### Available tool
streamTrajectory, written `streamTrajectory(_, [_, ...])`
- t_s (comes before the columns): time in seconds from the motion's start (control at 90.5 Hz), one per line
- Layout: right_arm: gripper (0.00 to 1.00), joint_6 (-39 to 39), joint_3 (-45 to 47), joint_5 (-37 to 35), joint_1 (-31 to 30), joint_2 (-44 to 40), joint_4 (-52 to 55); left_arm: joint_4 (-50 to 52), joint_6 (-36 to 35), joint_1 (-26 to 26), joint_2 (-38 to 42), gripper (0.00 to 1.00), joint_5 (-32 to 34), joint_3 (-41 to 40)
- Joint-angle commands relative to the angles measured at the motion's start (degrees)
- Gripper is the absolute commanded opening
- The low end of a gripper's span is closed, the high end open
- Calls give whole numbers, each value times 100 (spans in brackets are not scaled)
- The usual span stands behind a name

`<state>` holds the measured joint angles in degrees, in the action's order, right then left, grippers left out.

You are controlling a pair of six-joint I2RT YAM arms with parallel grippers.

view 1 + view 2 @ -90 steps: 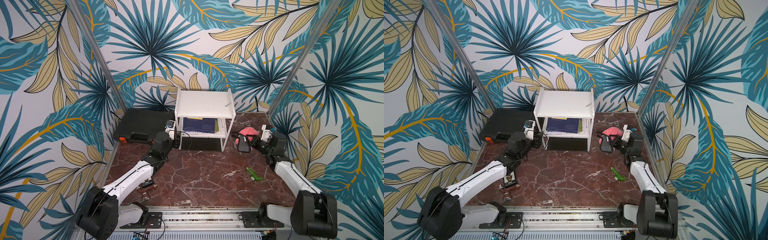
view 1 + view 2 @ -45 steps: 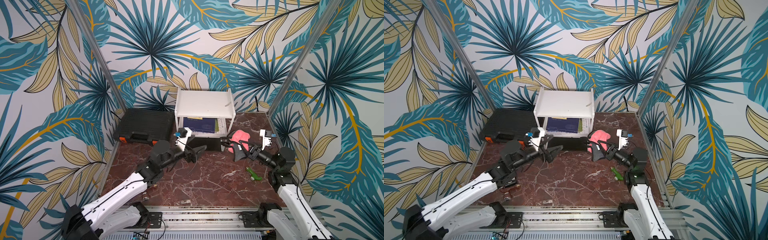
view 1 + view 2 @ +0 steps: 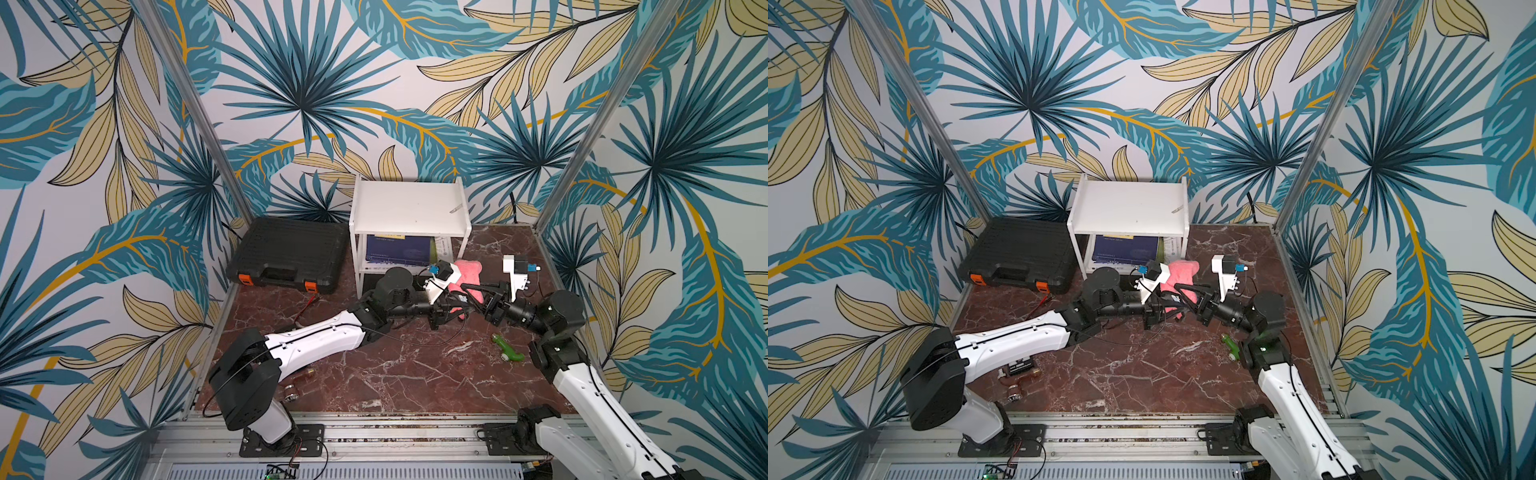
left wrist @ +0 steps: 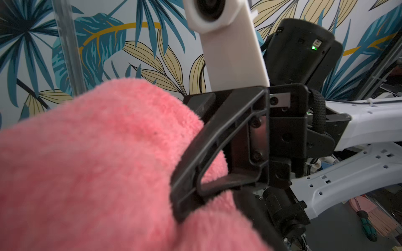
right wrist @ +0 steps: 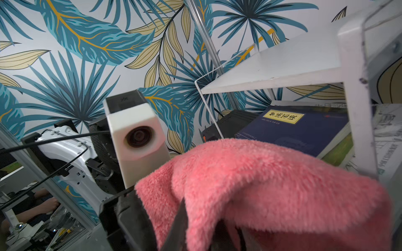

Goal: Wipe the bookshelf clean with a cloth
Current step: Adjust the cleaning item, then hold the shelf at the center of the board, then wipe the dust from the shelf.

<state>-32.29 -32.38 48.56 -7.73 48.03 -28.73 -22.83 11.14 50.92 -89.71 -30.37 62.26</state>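
The left gripper (image 3: pixel 452 308) is closed on the lower part of the one cloth (image 3: pixel 468 272), its tips buried in the pink pile. The right gripper (image 3: pixel 473 296) is met nearly tip to tip; its jaws are seen partly apart, with a fold of the cloth between them. The cloth is thus held between the two grippers, just in front of the right front post of the one bookshelf (image 3: pixel 409 203). Two white boards are counted there: one pale scrap (image 3: pixel 455 209) lies on the upper, one dark blue book (image 3: pixel 397 249) on the lower. One black case (image 3: pixel 291 251) is set beside the bookshelf, and one green object (image 3: pixel 508 350) lies on the tabletop (image 3: pixel 395 374).
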Motion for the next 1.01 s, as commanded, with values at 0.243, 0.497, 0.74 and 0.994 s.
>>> streamTrajectory(0.243, [81,1170,541,-2736,-78,570,298,1355,1846,-286,1261,0,5734,-2132])
streamTrajectory(0.497, [83,1909,-896,-4605,-526,2014,242,1041,3586,-1739,2038,0,5426,-3101])
streamTrajectory(0.74, [79,1763,-1449,-4671,-554,2683,49,2510,2074,-2476,1034,0,3982,-1230])
streamTrajectory(0.994, [58,1820,-1338,-4890,-554,2779,383,1367,2540,-2938,-28,0,2598,-1576])
